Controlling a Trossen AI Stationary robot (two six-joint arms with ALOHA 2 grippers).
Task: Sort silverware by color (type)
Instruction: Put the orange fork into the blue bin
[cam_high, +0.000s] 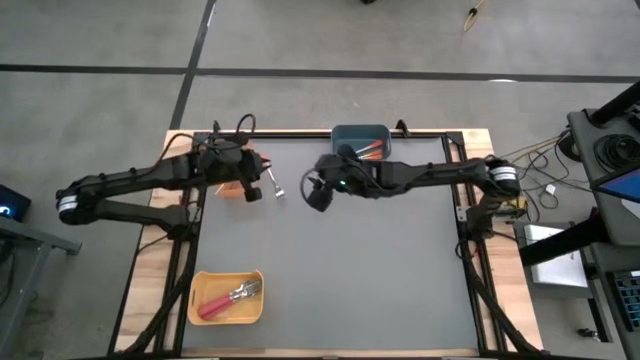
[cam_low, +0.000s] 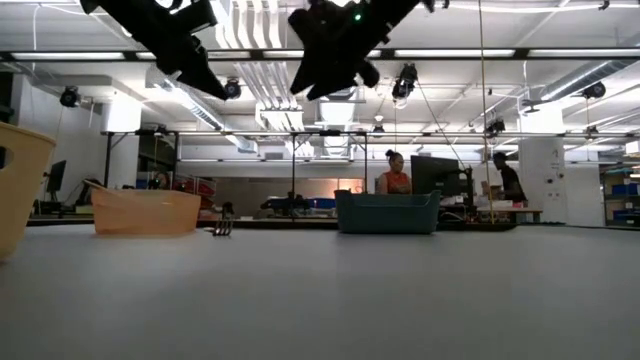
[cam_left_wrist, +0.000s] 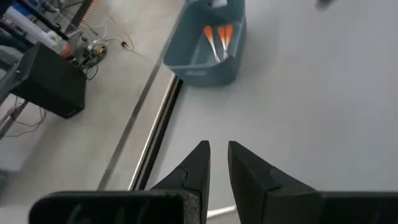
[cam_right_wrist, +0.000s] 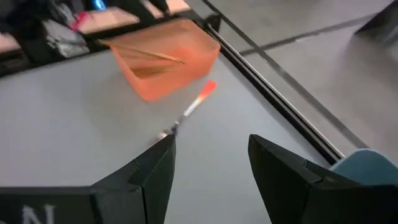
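One orange-handled fork (cam_right_wrist: 189, 112) lies flat on the table beside the orange bin (cam_right_wrist: 165, 59), which holds thin gold forks (cam_right_wrist: 149, 57). In the high view this fork (cam_high: 272, 182) lies between both grippers. My left gripper (cam_high: 255, 188) hovers above the orange bin's right side, its fingers (cam_left_wrist: 217, 149) a narrow gap apart and holding nothing. My right gripper (cam_high: 320, 192) hangs open (cam_right_wrist: 211, 146) right of the fork, well above the table. Three orange-handled forks (cam_left_wrist: 217, 38) lie in the blue-grey bin (cam_high: 360, 143). Pink-handled forks (cam_high: 228, 298) lie in the yellow bin (cam_high: 200, 280).
The blue-grey bin (cam_low: 387, 213) stands at the far edge's middle, the orange bin (cam_low: 145, 212) at far left, and the yellow bin (cam_low: 20, 190) at near left. A black frame rail (cam_right_wrist: 273, 112) runs along the table's far edge. People sit at desks (cam_low: 395, 175) beyond the table.
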